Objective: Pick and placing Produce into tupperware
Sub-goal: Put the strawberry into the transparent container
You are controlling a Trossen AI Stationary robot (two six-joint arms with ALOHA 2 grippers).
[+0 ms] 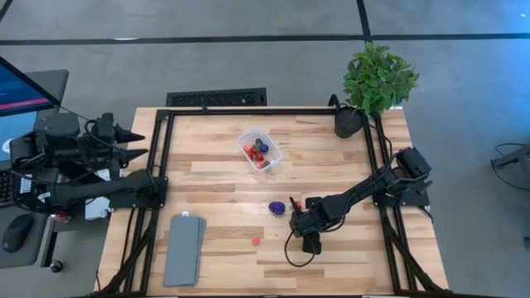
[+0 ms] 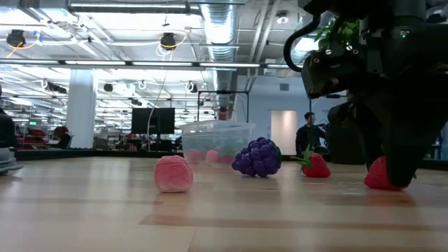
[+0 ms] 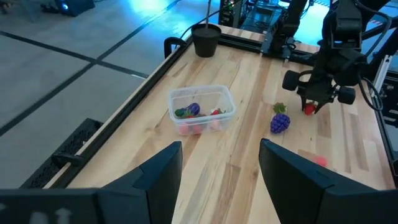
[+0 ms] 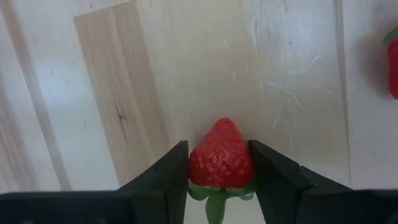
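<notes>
The clear tupperware sits on the table's far middle with several pieces of produce inside; the left wrist view shows it too. On the table lie a purple grape cluster, a strawberry beside it, and a pink piece. My right gripper stands over a second red strawberry, near the table's right front, with its fingers closed on the fruit. My left gripper is open and parked beyond the table's left edge. My right gripper pinches the strawberry by its two sides, one finger on each flank, near the green top. The fingers come from above, pointing down. In the low view the strawberry rests on the tabletop under the fingers.
A flat grey slab lies at the table's near left. A leafy potted plant in a dark pot stands at the far right corner. Black frame rails run along the table's sides. People stand in the room beyond.
</notes>
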